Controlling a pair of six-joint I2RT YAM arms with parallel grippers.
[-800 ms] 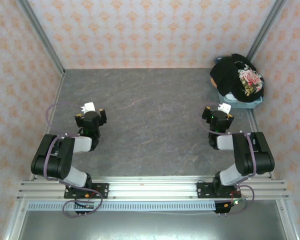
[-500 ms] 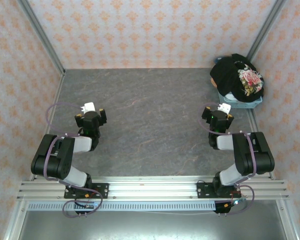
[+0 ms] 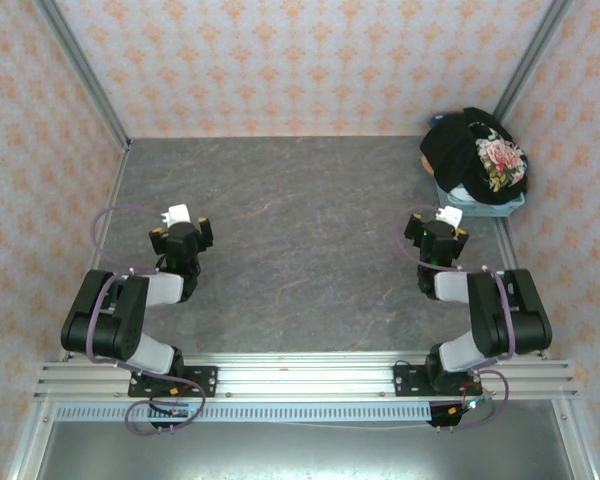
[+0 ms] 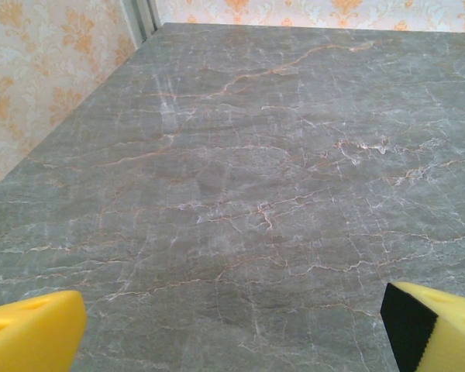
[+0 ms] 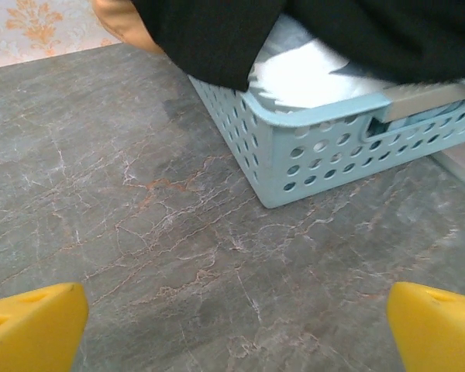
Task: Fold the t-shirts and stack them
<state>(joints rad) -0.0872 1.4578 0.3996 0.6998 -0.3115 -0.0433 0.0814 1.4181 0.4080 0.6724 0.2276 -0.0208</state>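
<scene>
Where the table's far right corner meets the walls, the black rose-print t-shirt [image 3: 477, 150] lies heaped over a pale blue lattice basket [image 5: 333, 147], draping its rim, with pale cloth [image 5: 302, 74] beneath and rust-orange cloth [image 5: 116, 19] behind. The right gripper [image 3: 437, 235] sits near the basket, its yellow fingers [image 5: 31, 325] wide apart. The left gripper [image 3: 180, 232], well apart over the grey marbled table [image 4: 240, 155], is likewise spread.
</scene>
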